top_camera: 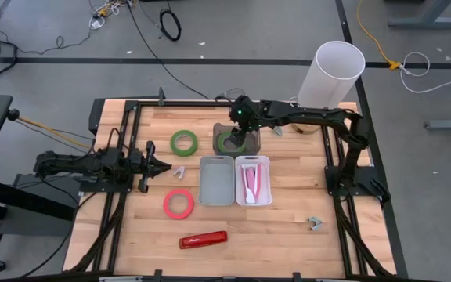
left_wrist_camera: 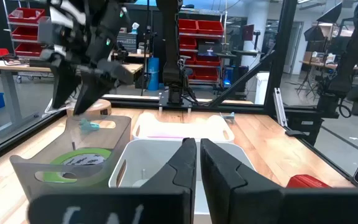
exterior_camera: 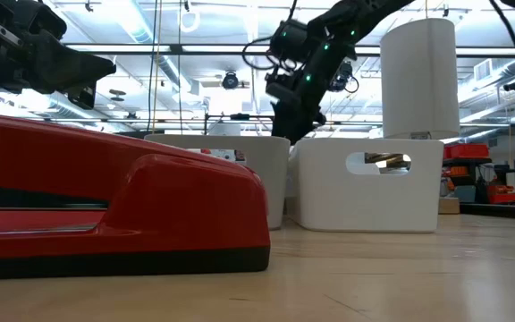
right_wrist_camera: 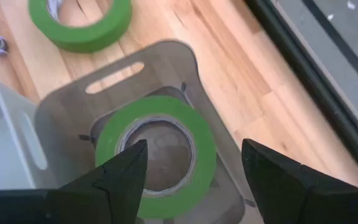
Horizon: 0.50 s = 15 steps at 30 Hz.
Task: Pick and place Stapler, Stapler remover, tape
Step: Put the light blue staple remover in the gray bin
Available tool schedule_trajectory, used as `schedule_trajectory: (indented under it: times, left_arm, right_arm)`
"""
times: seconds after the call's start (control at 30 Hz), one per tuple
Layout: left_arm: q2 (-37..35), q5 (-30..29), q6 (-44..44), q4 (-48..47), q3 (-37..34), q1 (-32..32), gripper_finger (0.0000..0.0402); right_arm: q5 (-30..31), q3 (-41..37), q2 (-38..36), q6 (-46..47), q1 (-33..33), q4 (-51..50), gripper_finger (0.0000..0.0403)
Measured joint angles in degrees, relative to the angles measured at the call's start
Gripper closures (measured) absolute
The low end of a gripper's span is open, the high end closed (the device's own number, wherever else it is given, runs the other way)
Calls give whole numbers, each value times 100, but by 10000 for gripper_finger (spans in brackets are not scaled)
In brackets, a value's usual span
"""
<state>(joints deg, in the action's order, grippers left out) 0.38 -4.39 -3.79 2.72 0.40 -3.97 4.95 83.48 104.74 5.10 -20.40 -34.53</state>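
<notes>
Resting low over the wooden bench [top_camera: 288, 235], the left pincer [top_camera: 165, 166] has its fingers pressed nearly together, holding nothing. Beside its tip lies a small grey staple remover [top_camera: 179, 171]; a red tape ring [top_camera: 178, 204] and red stapler [top_camera: 203, 239] lie nearer the front edge. A loose green tape roll [top_camera: 184, 142] sits farther back. The grey plastic bin [top_camera: 216, 180] and white plastic bin [top_camera: 253, 180] stand mid-bench. The right pincer [right_wrist_camera: 191, 168] hangs spread wide above a green tape roll [right_wrist_camera: 156, 155] lying inside the smoky translucent bin [right_wrist_camera: 123, 68].
</notes>
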Motion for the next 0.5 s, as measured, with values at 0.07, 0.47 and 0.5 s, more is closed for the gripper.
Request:
schedule_trajectory:
  times: [0.07, 0.47, 0.5]
  left_arm:
    - [-2, -1, 0, 0, 0, -2, 374]
    - [-1, 1, 0, 0, 0, 1, 374]
    - [-2, -2, 0, 0, 0, 0, 374]
  right_arm:
    - [-1, 0, -125, -20, 0, -18, 142]
    - [15, 0, -451, -39, 4, -589, 142]
    - [14, 0, -451, -39, 4, -653, 142]
